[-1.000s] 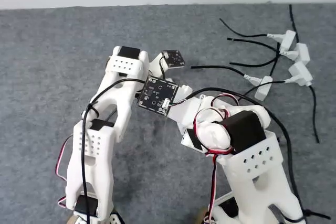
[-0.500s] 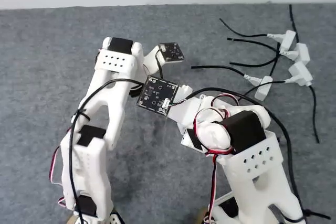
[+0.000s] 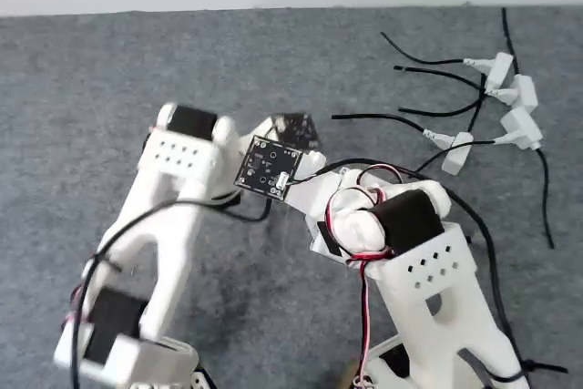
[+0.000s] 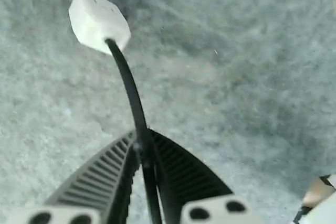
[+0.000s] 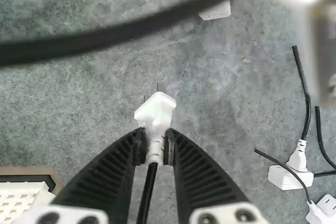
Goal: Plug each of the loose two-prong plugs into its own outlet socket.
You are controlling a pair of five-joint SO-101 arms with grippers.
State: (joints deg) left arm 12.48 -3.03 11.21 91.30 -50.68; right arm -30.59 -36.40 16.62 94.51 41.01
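Here, left pincer grips the cord of a socket; right pincer clamps a 2-prong plug.

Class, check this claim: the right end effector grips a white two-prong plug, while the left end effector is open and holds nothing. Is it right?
Not quite. The left wrist view shows the left end effector shut on the black cable of a white block-shaped socket. The right end effector does grip the white two-prong plug.
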